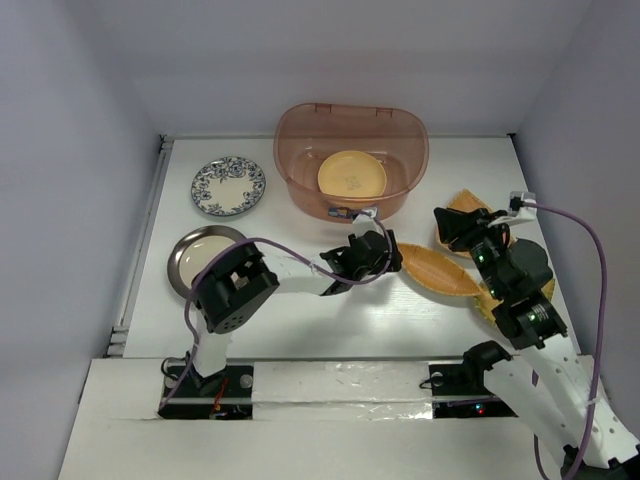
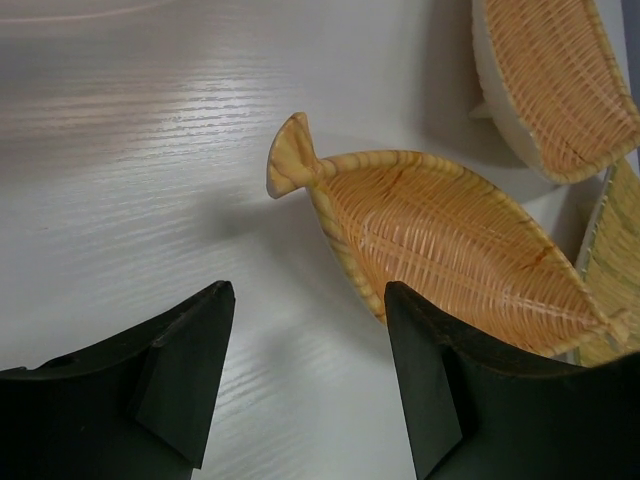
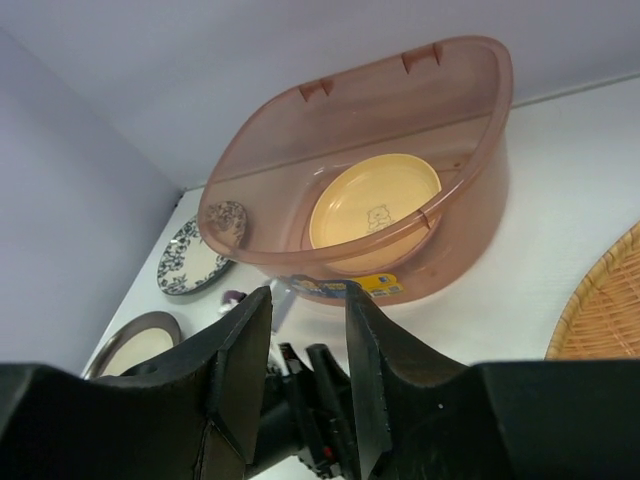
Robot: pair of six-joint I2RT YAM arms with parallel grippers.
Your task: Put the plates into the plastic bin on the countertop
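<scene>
**Left wrist view: empty gripper at a woven plate's rim**

The left gripper (image 2: pixel 308 310) stands wide with nothing between its jaws. One finger is just over the rim of the fish-shaped woven plate (image 2: pixel 450 250), which lies flat toward the surface's right edge, close to other woven plates (image 2: pixel 550 80). The right gripper (image 3: pixel 305 320) is narrower and also empty (it faces the plastic bin (image 3: pixel 470 200) at the far edge, yellow plate (image 3: pixel 375 205) inside). The likely trouble is that the shallow, sloped rim slips out of a pinch or shoves its neighbours. The arms also look close enough to clash.
</scene>
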